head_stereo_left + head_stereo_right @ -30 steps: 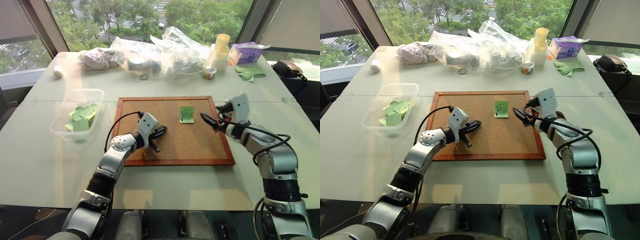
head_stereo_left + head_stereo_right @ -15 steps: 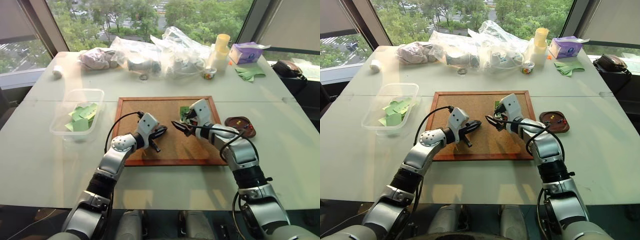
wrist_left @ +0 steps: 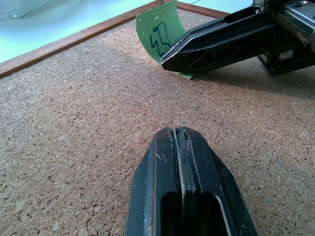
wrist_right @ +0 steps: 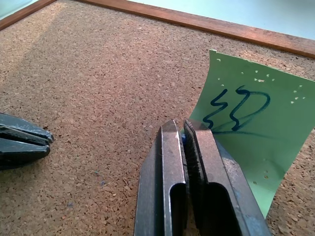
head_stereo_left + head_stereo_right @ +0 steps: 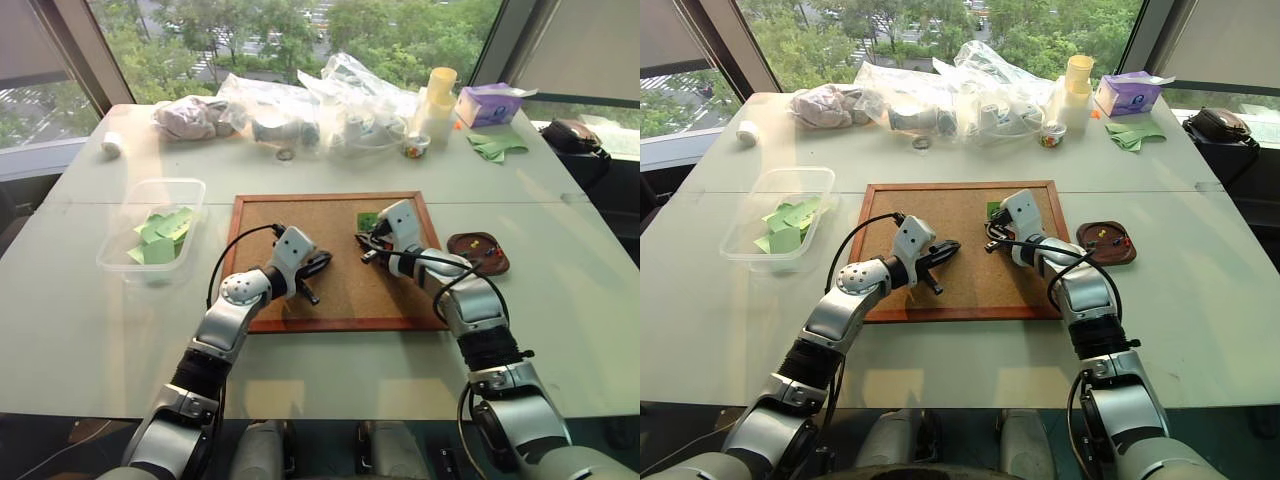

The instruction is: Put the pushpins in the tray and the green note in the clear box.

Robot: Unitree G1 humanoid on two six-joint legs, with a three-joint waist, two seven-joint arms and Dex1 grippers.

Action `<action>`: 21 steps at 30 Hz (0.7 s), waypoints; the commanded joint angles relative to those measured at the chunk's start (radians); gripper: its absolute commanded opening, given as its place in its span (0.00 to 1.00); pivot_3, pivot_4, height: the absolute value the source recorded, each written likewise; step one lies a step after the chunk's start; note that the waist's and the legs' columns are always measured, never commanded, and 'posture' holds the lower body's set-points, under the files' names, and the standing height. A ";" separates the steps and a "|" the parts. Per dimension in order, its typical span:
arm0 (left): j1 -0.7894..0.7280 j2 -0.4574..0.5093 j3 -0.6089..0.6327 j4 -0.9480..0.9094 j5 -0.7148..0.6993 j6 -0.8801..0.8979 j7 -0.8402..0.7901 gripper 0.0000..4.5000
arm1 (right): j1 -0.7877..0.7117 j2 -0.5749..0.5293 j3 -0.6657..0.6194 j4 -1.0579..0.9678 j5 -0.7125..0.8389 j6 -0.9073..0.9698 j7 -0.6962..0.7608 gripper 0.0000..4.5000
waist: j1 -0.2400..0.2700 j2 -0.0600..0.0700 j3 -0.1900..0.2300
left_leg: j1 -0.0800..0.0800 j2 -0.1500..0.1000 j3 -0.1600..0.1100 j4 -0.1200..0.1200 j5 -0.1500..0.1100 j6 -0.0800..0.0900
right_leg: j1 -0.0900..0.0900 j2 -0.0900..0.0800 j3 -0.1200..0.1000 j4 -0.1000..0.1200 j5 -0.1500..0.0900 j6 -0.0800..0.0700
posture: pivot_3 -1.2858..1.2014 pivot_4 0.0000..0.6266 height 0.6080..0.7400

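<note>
The clear box (image 5: 150, 232) sits on the desk's left, green slips inside. Left pincer (image 5: 318, 265) clenched, empty, over the cork board (image 5: 265, 225). Right pincer (image 5: 366, 247) clenched on a blue pushpin in the green note (image 4: 253, 128) by the board's far edge. The tray (image 5: 466, 244) holds pushpins (image 5: 484, 251) just right.

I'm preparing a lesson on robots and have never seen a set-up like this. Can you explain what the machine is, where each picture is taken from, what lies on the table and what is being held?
It is a humanoid robot with two arms, each ending in a two-fingered black gripper. Two pictures look down from its head; the close-ups come from a camera on each wrist. On the table lie a cork board, a clear box holding green slips, a small brown tray with pushpins, and bags at the far edge. The right gripper is shut on a blue pushpin in the green note, which curls up off the cork. The left gripper is shut, holding nothing.
</note>
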 commanded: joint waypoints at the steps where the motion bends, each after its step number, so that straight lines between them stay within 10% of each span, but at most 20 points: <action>1: 0.035 0.012 -0.010 0.039 0.021 0.034 0.007 0.00 | 0.006 -0.014 -0.025 -0.121 0.020 0.029 0.008 0.02 | 0.001 0.000 0.000 | 0.000 0.000 0.000 0.000 0.000 0.000 | 0.000 0.000 0.000 0.000 0.000 0.000 | 0.52 0.24 1.00; 17: -0.039 -0.005 0.030 0.050 -0.034 0.057 -0.019 0.00 | 0.073 -0.100 0.027 -0.477 0.066 0.212 0.090 0.02 | 0.005 0.000 0.000 | -0.001 0.000 -0.001 -0.001 0.000 0.000 | -0.001 0.000 0.000 0.000 0.000 0.000 | 0.52 0.24 1.00; 21: -0.125 -0.033 0.113 0.031 -0.141 0.128 -0.034 0.34 | 0.093 -0.130 0.049 -0.516 0.052 0.217 0.106 0.00 | 0.005 -0.002 0.001 | -0.004 0.000 -0.001 0.001 0.000 0.001 | -0.003 0.000 0.000 0.000 0.000 0.000 | 0.52 0.24 1.00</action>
